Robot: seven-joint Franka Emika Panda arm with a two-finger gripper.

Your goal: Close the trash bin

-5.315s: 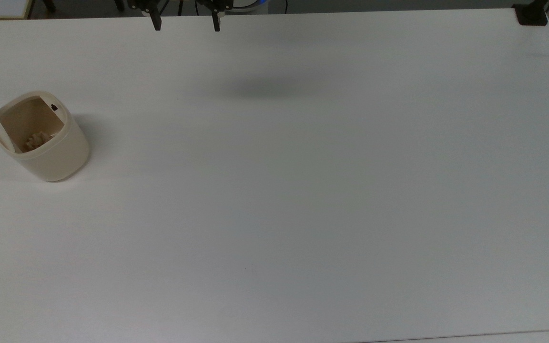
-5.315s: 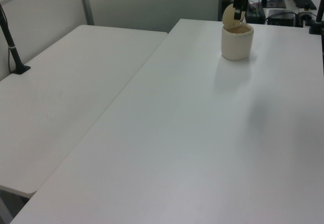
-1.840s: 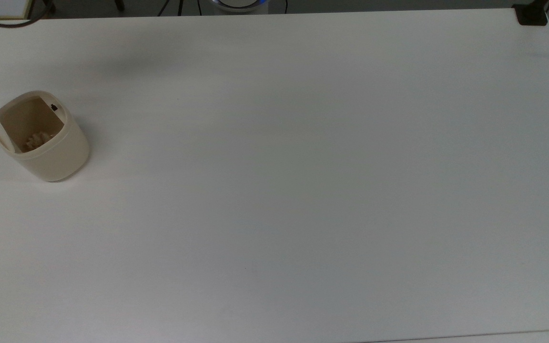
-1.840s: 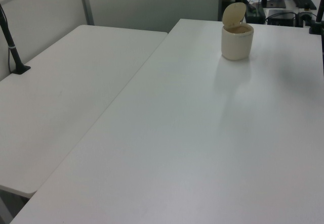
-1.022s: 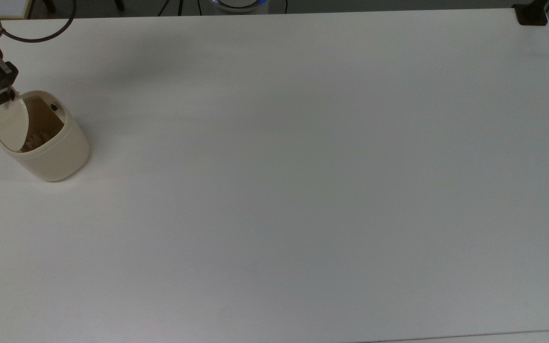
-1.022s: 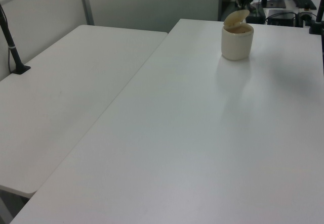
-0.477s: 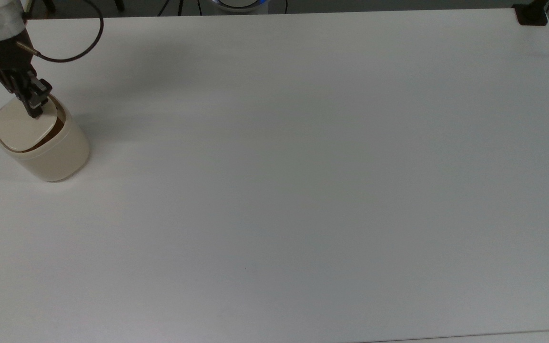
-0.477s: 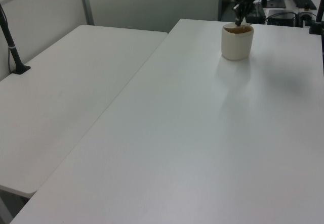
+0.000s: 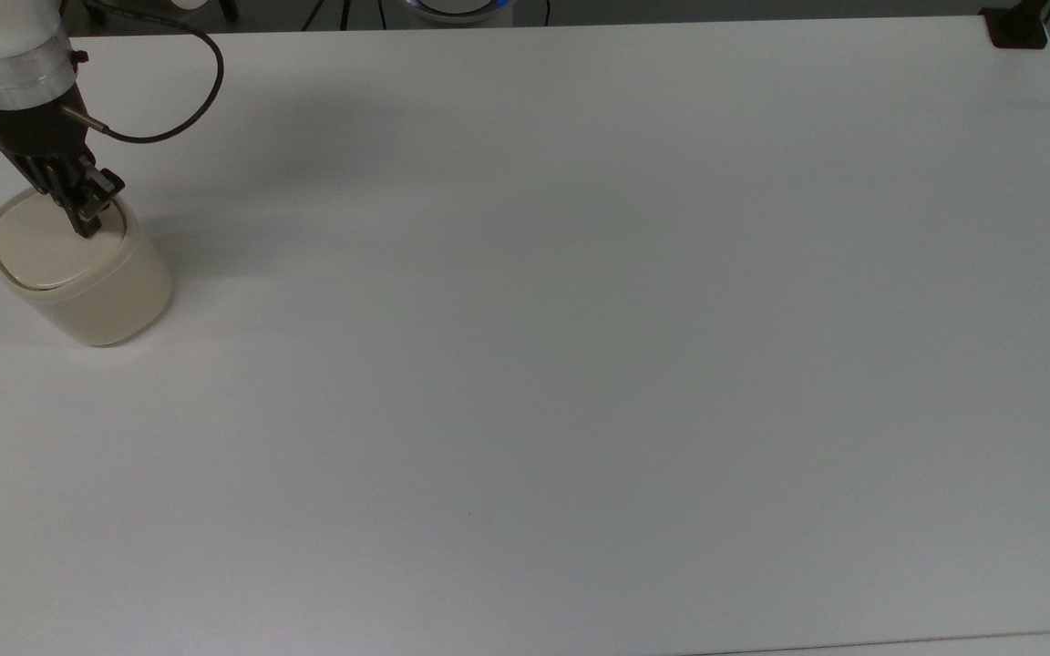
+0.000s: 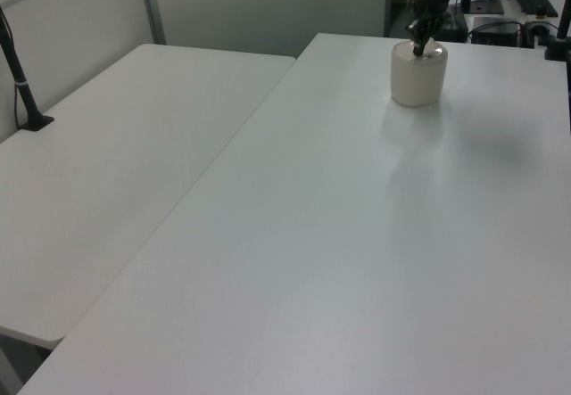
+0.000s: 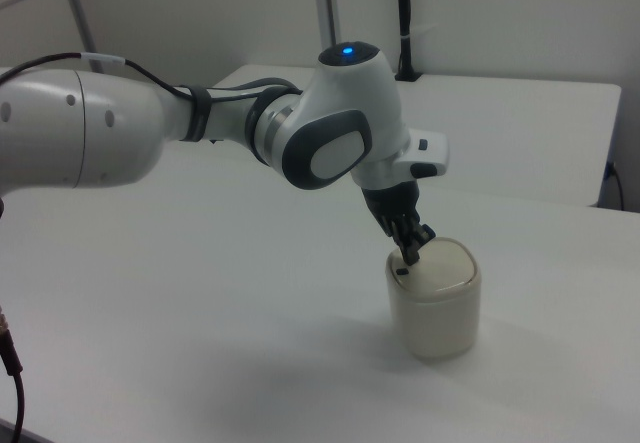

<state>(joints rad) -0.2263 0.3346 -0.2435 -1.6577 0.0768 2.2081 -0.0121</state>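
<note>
Near the top view's left edge of the broad white table [image 9: 580, 364], the small cream-beige plastic trash bin [image 9: 92, 292] stands upright with its flat lid [image 9: 37, 246] down level in the rim. My black two-finger gripper [image 9: 87, 228] rests its tip on that lid near the rim, fingers drawn narrow together, holding nothing. Beside this table in the left view stands a second white table [image 10: 116, 163], before a pale wall.

text: none legible | labels: none | brands: none | numbers: none | signs: none
</note>
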